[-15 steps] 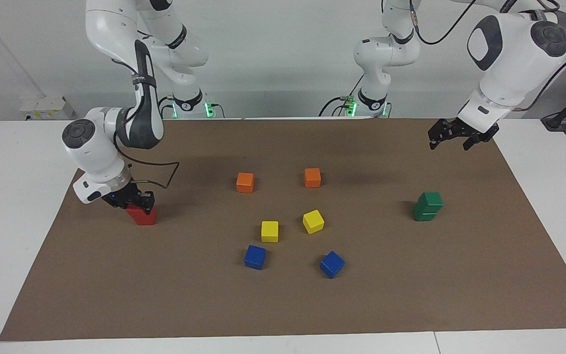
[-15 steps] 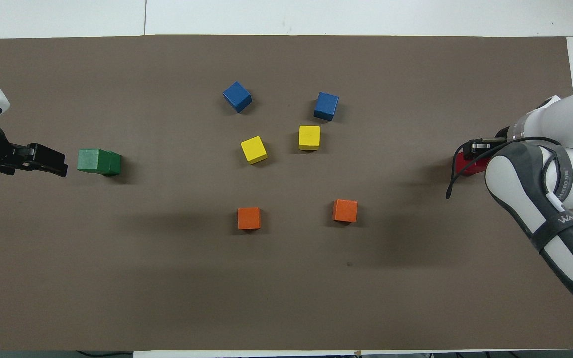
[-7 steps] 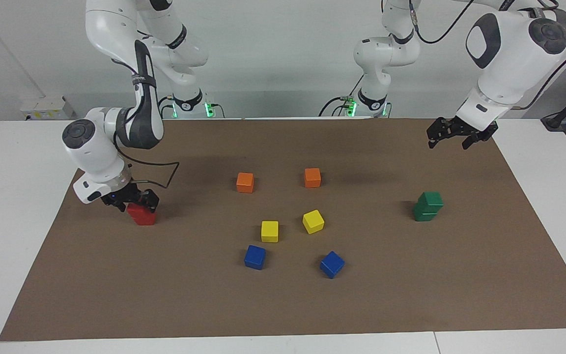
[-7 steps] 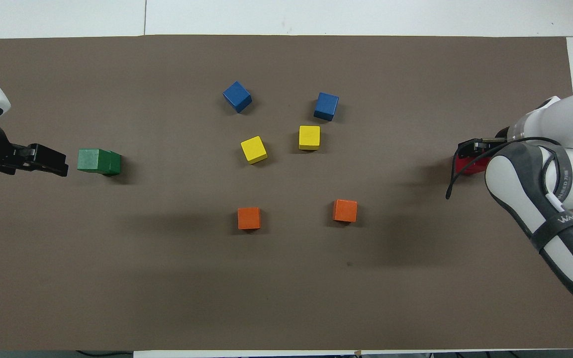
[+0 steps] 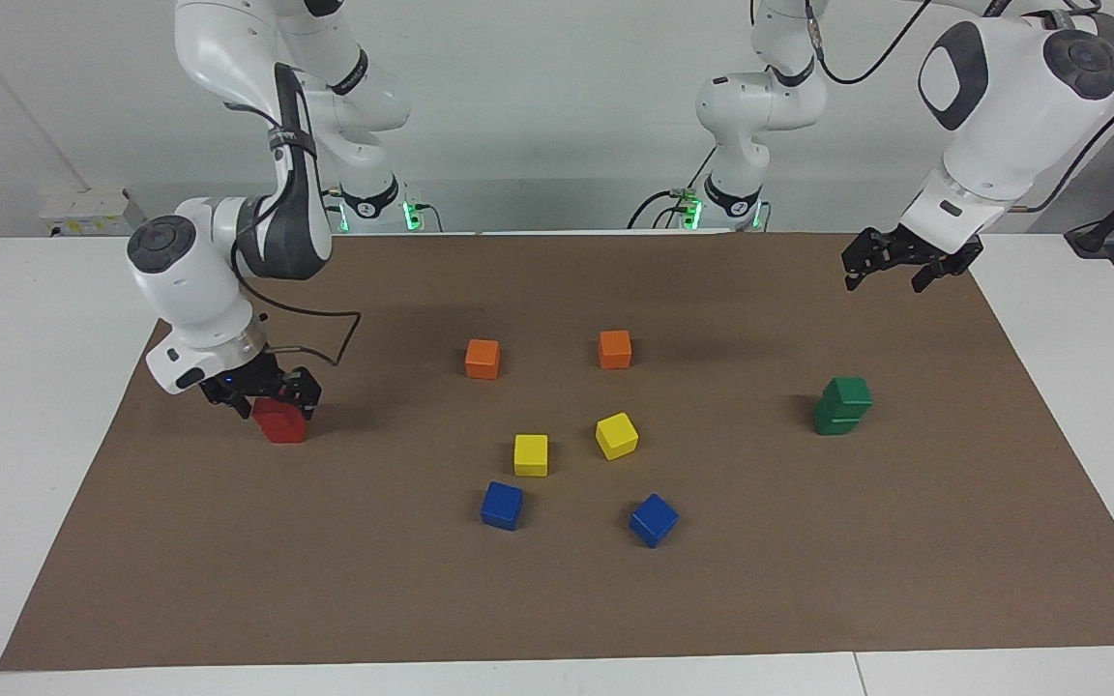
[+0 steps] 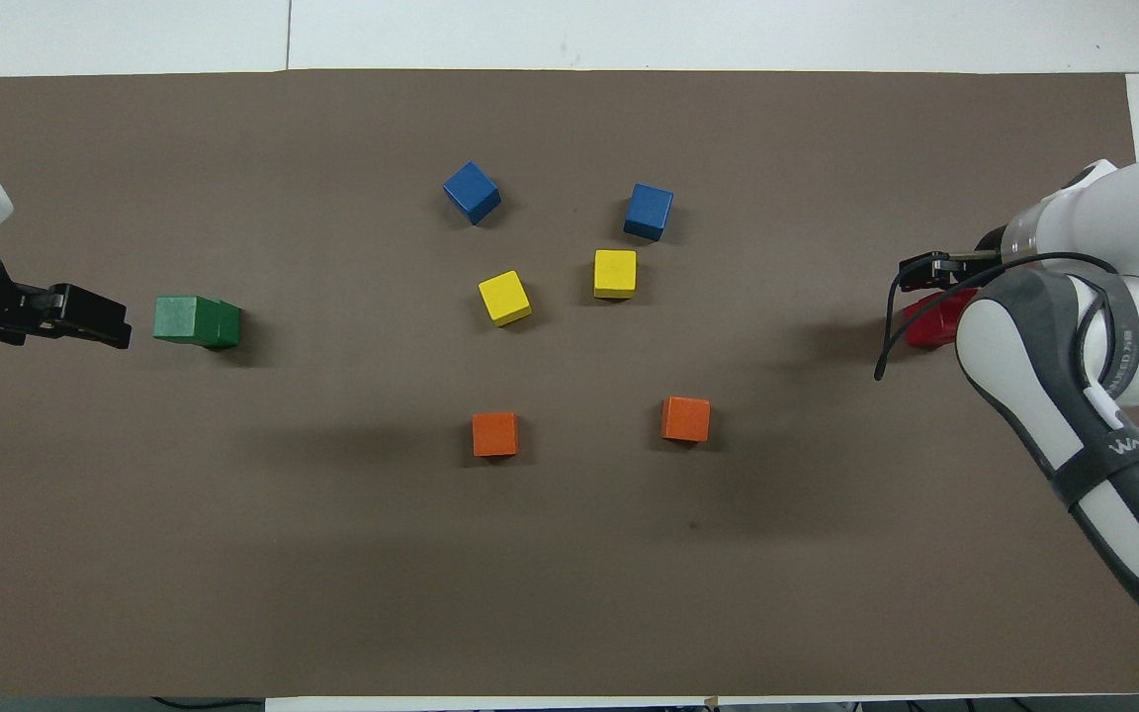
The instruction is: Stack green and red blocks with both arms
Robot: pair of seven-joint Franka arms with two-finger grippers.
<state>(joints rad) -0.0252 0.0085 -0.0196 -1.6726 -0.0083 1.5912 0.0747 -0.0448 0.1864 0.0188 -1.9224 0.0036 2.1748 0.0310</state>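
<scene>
My right gripper [image 5: 278, 404] is rising over the red block [image 5: 280, 427], which rests on the brown mat [image 5: 557, 599], well toward the right arm's end of the table from the orange blocks [image 5: 483, 359] and a little farther from the robots than they are. My fingers look spread and released, one to each side of the block's top rather than clamped on it. I can make out only one block's height of red. Whether a second red one sits under my hand is hidden.

The green stack [image 5: 842, 407] stands well toward the left arm's end from the orange blocks, two blocks high, its long axis upright, with the upper block turned slightly on the lower one.

My left gripper [image 5: 886, 282] hangs open and waiting in the air above the mat edge, holding nothing.

I judge the green pair done. The next move depends on my right hand, which has let go of the red and is rising away from it.
</scene>
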